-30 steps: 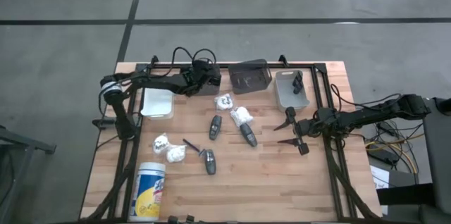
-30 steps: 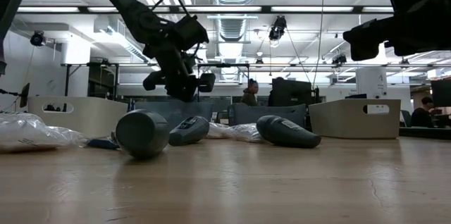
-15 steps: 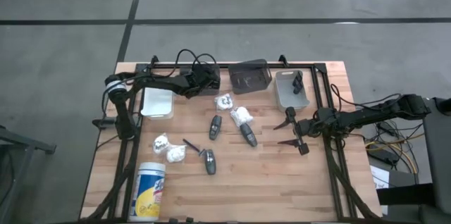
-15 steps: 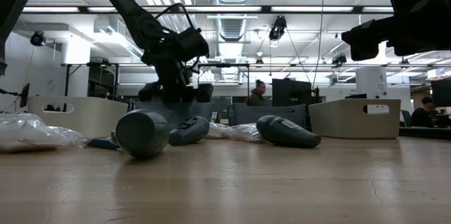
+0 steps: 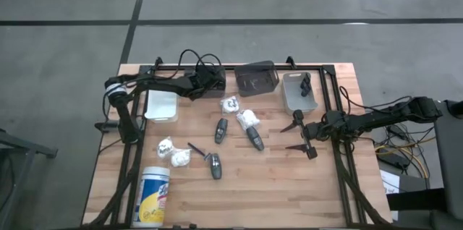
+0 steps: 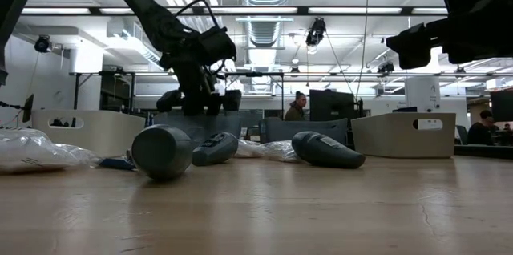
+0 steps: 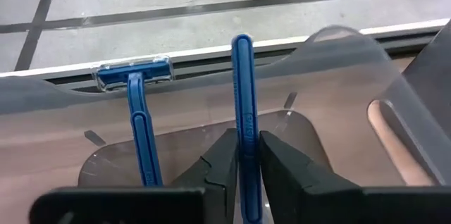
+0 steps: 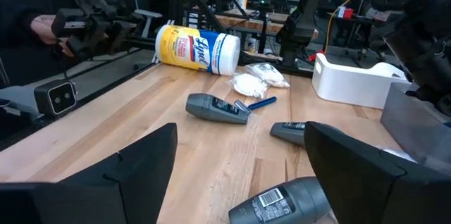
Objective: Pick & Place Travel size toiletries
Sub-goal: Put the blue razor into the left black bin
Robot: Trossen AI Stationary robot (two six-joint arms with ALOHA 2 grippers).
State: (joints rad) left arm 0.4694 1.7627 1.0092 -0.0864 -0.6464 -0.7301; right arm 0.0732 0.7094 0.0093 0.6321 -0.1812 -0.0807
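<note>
Blue razors (image 7: 244, 111), one with a clear head cap. Dark grey tubes (image 5: 255, 137) with white barcode labels. White packets (image 5: 248, 118). White canister (image 5: 153, 194), blue-and-yellow label. White bin (image 5: 161, 105); grey bin (image 5: 299, 94); smoky clear bin (image 5: 257, 77). Light wood table (image 5: 275, 186), black frame.

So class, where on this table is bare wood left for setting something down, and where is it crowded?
Bare wood runs along the near edge, right of the wipes canister, below the right gripper. It is crowded mid-table, around the grey tubes and white packets.
</note>
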